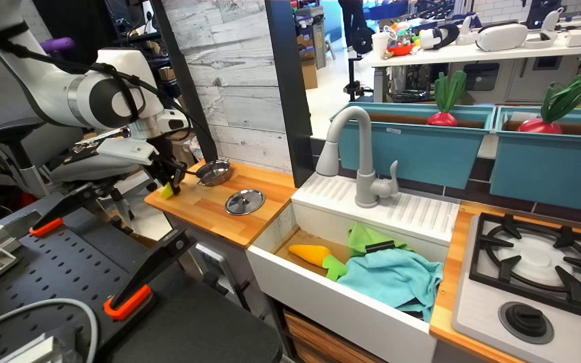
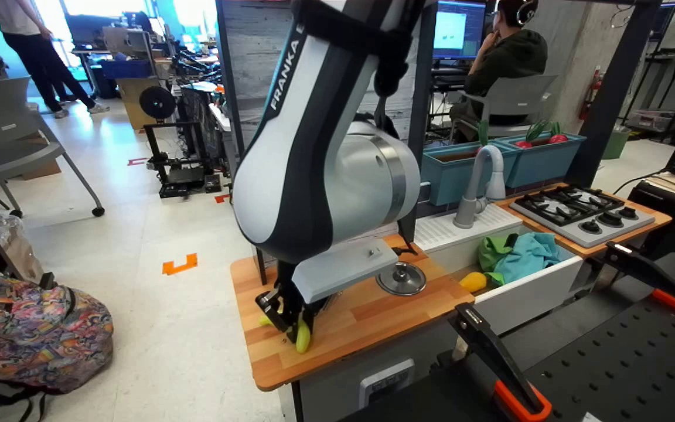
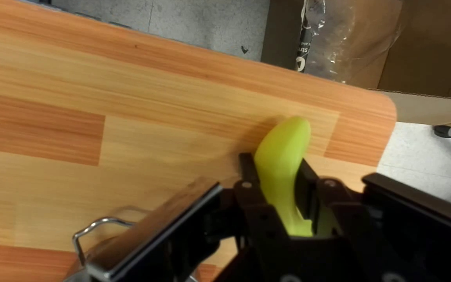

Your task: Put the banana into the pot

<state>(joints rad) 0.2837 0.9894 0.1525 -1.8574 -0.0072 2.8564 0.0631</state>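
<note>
The yellow-green banana (image 3: 282,156) is between the fingers of my gripper (image 3: 275,168), which is shut on it. In both exterior views the gripper (image 1: 174,184) (image 2: 297,329) is low at the outer end of the wooden counter, with the banana (image 1: 167,190) (image 2: 303,338) poking out below. I cannot tell whether the banana touches the counter. The small metal pot (image 1: 215,173) stands uncovered on the counter near the wall panel. In the wrist view only a handle and part of the rim of the pot (image 3: 77,275) show at the lower left.
A metal lid (image 1: 244,202) lies on the wooden counter (image 1: 210,214) between the pot and the white sink (image 1: 341,315). The sink holds an orange toy vegetable and cloths. The wall panel (image 1: 232,75) rises behind the pot. A faucet (image 1: 366,161) stands behind the sink.
</note>
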